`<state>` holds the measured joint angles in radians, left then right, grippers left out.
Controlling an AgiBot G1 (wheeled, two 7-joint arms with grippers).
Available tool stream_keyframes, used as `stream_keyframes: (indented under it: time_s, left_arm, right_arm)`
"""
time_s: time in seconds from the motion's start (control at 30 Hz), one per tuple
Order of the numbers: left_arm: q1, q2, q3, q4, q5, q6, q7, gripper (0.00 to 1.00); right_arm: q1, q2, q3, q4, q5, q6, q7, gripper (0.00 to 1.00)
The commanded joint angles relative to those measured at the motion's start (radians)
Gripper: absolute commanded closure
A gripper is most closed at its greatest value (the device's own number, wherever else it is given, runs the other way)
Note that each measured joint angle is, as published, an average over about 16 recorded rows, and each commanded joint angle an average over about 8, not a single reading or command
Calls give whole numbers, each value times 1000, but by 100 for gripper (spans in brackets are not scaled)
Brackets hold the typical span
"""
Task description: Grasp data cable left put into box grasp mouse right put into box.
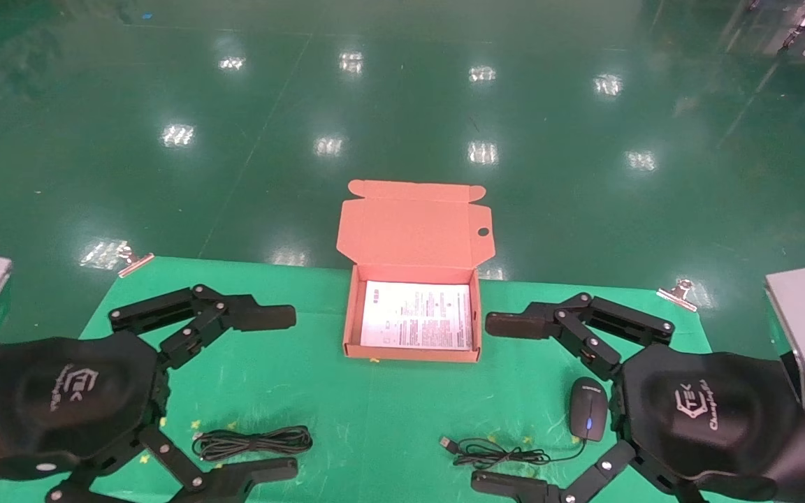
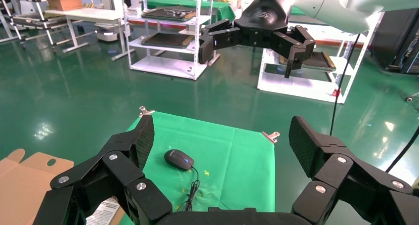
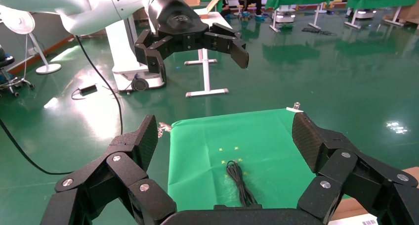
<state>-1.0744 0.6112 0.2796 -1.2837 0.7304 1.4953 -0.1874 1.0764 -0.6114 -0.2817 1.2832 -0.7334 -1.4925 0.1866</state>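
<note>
Hovering over the green surface (image 1: 374, 412), left tool (image 1: 284, 395) and right tool (image 1: 497, 402) both gape wide, holding nothing; data cable (image 1: 254, 442), mouse (image 1: 588, 408), box (image 1: 413, 328) lie untouched

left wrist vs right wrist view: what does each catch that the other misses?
Left wrist only: the small black oval mouse with its thin cord on the green table cloth, a corner of the orange-brown cardboard box, and the open right gripper hanging in the air opposite.

Right wrist only: the black looped data cable lying on the cloth, and the open left gripper across from it.

Both: the green cloth, a metal clip at its edge, the glossy green floor, each camera's own open gripper in the foreground.
</note>
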Motion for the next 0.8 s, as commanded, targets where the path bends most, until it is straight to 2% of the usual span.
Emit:
stream_keyframes:
  time_s: [0.03,0.8]
  left_arm:
    - [0,0,0,0,0,0,0,0]
    - [-2,-8,12,-5,24,6,-5,0]
  right_arm:
    - [0,0,0,0,0,0,0,0]
    - [8,8,0,1,-19,-5,-19,0]
